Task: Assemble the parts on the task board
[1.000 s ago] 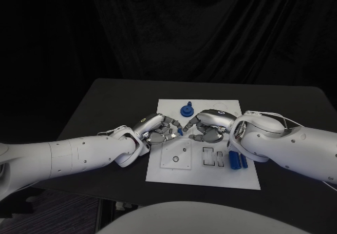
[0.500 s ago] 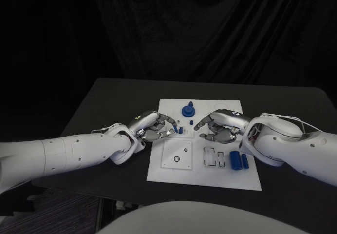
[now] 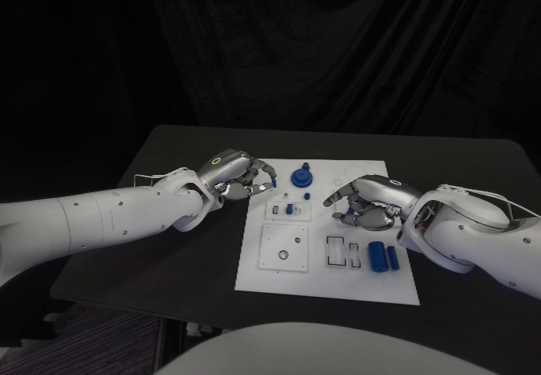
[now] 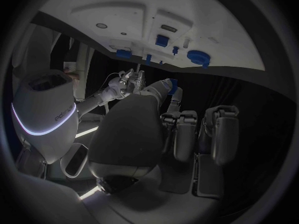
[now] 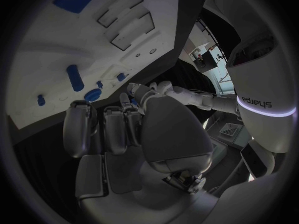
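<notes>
Black table [image 3: 180,164] under black curtains [image 3: 338,62] is what I get from the head camera, with the white task board [image 3: 327,281] in the middle. Blue parts lie on it: a round knob [image 3: 301,176] at the far edge, two cylinders [image 3: 383,256] near my right arm. My left robot hand [image 3: 234,176] pinches a small blue part [image 3: 272,181] at the board's far left corner. My right robot hand [image 3: 372,201] hovers over the board, fingers curled in with nothing in them.

Left wrist camera: the blue part [image 4: 172,86] sits at the fingertips, the board [image 4: 206,15] beyond.

Right wrist camera: fingers [image 5: 102,127] curled, and I read "sharpa" [image 5: 256,102] on the robot's body.
</notes>
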